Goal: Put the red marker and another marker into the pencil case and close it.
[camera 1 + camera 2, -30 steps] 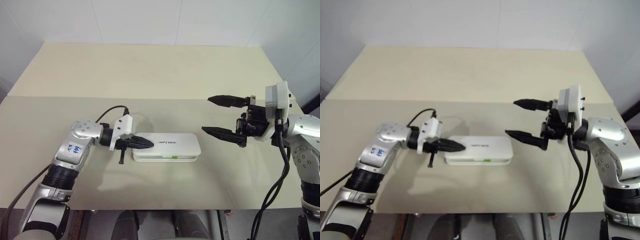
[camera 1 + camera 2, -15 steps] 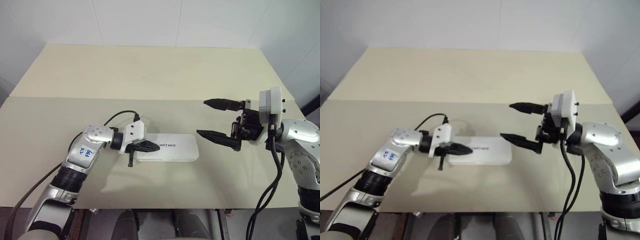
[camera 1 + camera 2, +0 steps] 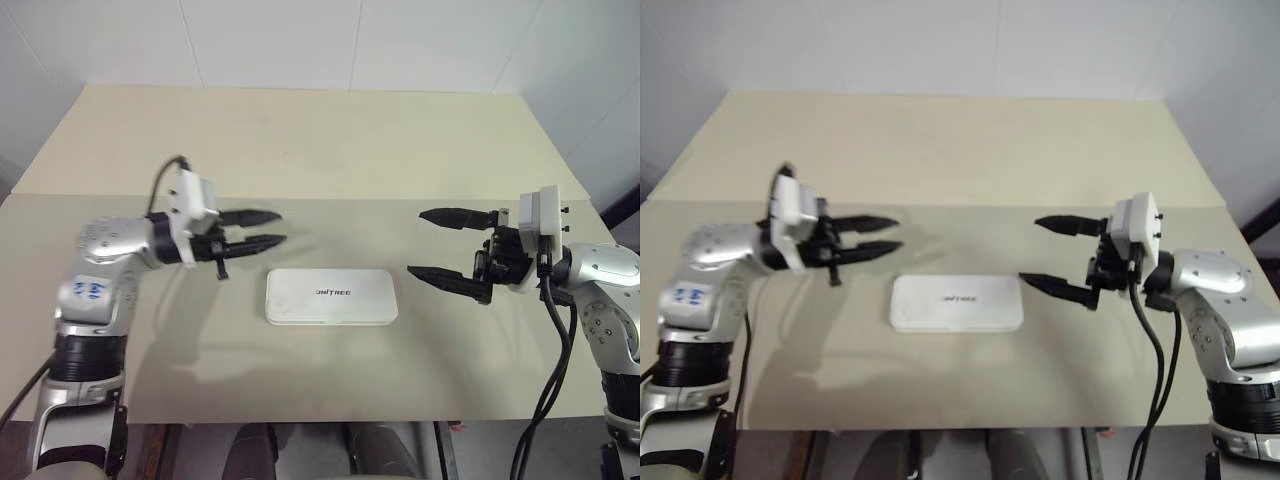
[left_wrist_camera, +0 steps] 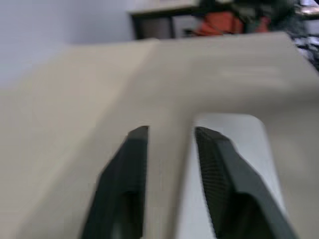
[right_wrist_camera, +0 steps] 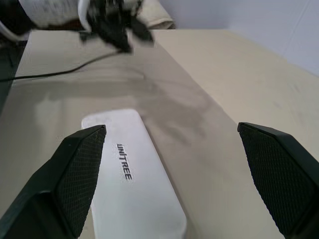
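Both claws, left claw (image 3: 262, 227) and right claw (image 3: 438, 245), hang released beside the shut pencil case (image 3: 331, 296), its lettering legible at the right wrist.

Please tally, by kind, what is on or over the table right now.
Pencil case, white, shut: 1
Robot hands, black-fingered, the left hand and right hand, both empty: 2
Table: 1
Markers: 0 visible
Total: 4
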Motion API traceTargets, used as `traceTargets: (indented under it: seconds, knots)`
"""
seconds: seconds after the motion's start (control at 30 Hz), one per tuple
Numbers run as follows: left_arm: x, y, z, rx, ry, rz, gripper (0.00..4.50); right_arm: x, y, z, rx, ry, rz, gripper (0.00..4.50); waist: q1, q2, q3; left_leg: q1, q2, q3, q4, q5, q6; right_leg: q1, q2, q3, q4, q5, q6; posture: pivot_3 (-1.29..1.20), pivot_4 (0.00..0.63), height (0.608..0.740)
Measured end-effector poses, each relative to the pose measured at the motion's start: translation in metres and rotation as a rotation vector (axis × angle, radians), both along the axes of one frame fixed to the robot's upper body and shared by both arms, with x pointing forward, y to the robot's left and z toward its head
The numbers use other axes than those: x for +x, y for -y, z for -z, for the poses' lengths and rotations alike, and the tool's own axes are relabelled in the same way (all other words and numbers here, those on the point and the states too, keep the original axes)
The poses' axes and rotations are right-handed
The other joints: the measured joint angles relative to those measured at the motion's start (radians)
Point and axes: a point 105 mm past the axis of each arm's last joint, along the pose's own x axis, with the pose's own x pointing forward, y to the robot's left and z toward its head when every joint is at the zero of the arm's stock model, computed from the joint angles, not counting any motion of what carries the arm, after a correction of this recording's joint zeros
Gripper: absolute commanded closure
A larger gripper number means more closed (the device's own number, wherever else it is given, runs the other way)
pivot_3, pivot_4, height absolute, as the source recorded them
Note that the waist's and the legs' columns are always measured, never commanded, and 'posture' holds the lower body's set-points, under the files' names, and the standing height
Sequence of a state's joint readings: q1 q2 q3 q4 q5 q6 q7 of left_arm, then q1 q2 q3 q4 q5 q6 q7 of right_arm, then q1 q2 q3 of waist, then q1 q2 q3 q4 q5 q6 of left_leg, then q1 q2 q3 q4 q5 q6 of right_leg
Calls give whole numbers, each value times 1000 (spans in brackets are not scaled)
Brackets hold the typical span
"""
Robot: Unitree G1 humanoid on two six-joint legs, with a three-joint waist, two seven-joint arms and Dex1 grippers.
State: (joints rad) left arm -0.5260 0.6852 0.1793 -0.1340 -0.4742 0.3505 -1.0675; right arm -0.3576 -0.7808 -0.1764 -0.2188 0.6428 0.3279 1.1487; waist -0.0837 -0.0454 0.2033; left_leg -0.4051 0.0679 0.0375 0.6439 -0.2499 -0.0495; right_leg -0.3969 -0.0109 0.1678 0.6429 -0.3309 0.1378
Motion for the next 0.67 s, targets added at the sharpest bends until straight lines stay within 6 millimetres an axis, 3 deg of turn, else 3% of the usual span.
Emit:
traceTargets:
  seconds: [0.1, 0.2, 0.47, 0.67]
  knots:
    - [-8, -16, -3, -4, -3, -64, 902, 1, 8, 1, -35, 27, 5, 0, 0, 0, 0, 0, 0, 0, 0, 0, 0, 1, 0, 0, 0, 0, 0, 0, 150, 740]
    - [-11, -30, 11, 0, -64, -119, 19, 4, 13, 2, -47, 34, 13, 0, 0, 0, 0, 1, 0, 0, 1, 0, 0, 1, 0, 0, 0, 0, 0, 0, 150, 740]
    - [-6, -56, 16, 33, -76, -186, 19, 14, 28, 2, -69, 35, 49, 0, 0, 0, 0, 1, 0, 1, 1, 0, 0, 1, 0, 0, 0, -1, -1, 0, 150, 740]
    - [-1, -53, 14, 65, -36, -171, 19, 10, 26, 8, -71, 21, 49, 0, 0, 0, 0, 0, 0, 1, 0, -1, -1, 0, 0, 0, -1, -1, -1, 0, 150, 740]
